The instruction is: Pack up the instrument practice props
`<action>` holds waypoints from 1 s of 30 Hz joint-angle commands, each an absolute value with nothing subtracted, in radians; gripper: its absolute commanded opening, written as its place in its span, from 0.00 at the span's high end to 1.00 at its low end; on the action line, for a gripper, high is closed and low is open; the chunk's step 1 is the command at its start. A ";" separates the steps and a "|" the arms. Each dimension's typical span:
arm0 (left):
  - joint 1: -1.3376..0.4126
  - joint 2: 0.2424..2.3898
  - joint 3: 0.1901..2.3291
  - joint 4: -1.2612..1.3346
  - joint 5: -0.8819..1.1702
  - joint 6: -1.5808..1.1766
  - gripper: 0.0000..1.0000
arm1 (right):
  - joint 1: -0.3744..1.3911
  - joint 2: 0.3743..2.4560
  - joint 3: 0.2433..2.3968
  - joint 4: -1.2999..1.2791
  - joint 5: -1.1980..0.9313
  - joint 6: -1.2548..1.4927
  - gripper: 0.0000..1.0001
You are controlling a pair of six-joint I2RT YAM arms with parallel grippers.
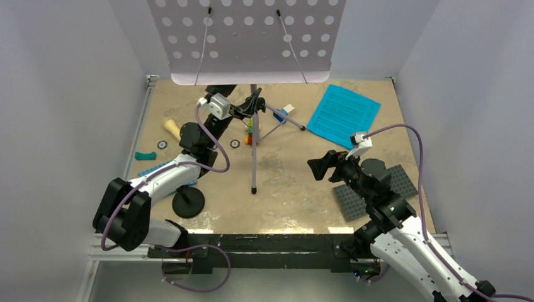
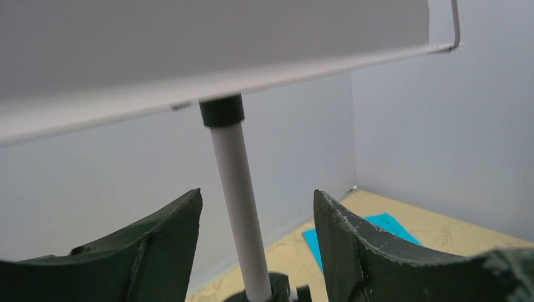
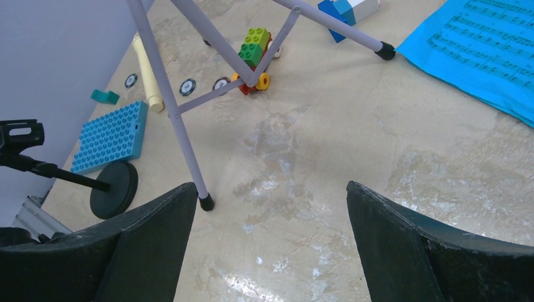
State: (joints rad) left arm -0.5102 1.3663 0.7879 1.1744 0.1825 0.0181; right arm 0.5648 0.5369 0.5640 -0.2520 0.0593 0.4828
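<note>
The lavender hole-punched music stand point(image 1: 249, 38) stands at the back on its silver tripod point(image 1: 254, 157). My left gripper point(image 1: 252, 106) is open around the stand's white pole point(image 2: 236, 189), which rises between the fingers with a gap on each side, under the desk's lip point(image 2: 208, 82). Teal sheet-music pages point(image 1: 343, 114) lie flat at the back right. A cream cone-shaped microphone point(image 1: 171, 128) lies at the left. The black mic stand point(image 1: 188, 202) stands at the front left. My right gripper point(image 1: 321, 167) is open over bare table, with nothing between its fingers point(image 3: 157, 239).
A grey studded baseplate point(image 1: 378, 192) lies under my right arm, and a blue one point(image 3: 110, 135) lies by the mic stand. Small coloured bricks point(image 3: 255, 53) sit under the tripod, and a blue-white brick point(image 1: 284, 113) lies behind it. A tripod foot point(image 3: 206, 202) is near my right gripper's left finger.
</note>
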 commanded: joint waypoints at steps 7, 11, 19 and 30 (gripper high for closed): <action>-0.502 1.455 0.934 1.202 0.194 0.126 0.33 | 0.570 0.597 0.578 -0.201 0.023 0.512 0.08; -0.502 1.485 0.940 1.208 0.142 0.125 0.35 | 0.570 0.604 0.582 -0.196 0.025 0.511 0.08; -0.503 1.528 0.961 1.250 0.063 0.064 0.40 | 0.569 0.615 0.589 -0.198 0.027 0.505 0.08; -0.503 1.554 1.014 1.228 0.062 0.053 0.45 | 0.570 0.616 0.595 -0.199 0.024 0.503 0.08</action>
